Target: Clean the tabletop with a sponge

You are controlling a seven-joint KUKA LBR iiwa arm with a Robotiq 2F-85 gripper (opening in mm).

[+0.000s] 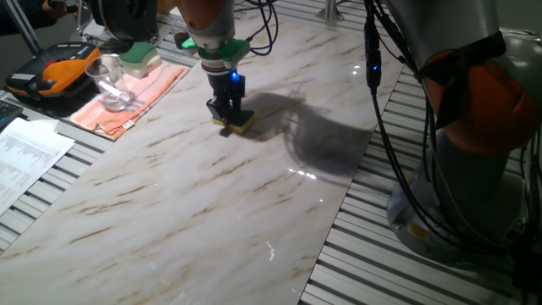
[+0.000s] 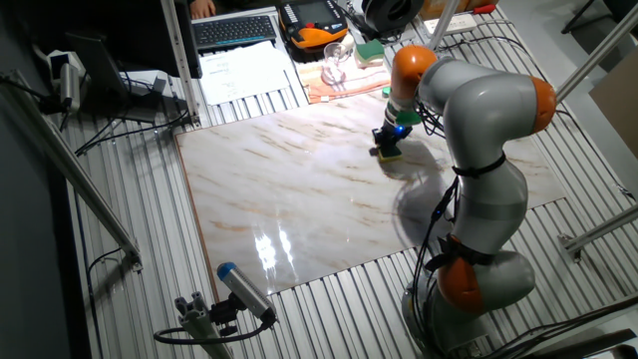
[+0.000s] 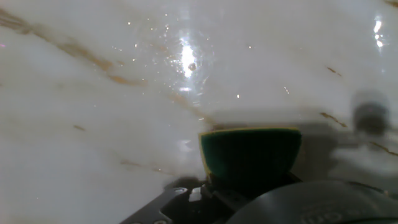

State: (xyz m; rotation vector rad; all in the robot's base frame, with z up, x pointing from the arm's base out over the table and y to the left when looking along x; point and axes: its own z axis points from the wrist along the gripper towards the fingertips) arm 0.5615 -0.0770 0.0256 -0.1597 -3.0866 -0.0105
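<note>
The tabletop (image 1: pixel 169 195) is a long glossy white slab with thin brown veins; it also shows in the other fixed view (image 2: pixel 289 199) and fills the hand view (image 3: pixel 93 93). The sponge (image 1: pixel 244 124), dark green top on yellow foam, lies flat on the slab near its far end. It also shows in the other fixed view (image 2: pixel 389 154) and in the hand view (image 3: pixel 249 155). My gripper (image 1: pixel 229 114) stands upright over the sponge, shut on it and pressing it against the slab. The fingertips are hidden behind the sponge in the hand view.
A pink cloth (image 1: pixel 131 97) with a clear glass (image 1: pixel 108 80) and a paler green-and-yellow sponge (image 1: pixel 140 56) lies left of the slab's far end. An orange-black device (image 1: pixel 55 72) and papers (image 1: pixel 25 157) sit further left. Grey slatted surface (image 1: pixel 406 263) surrounds the slab.
</note>
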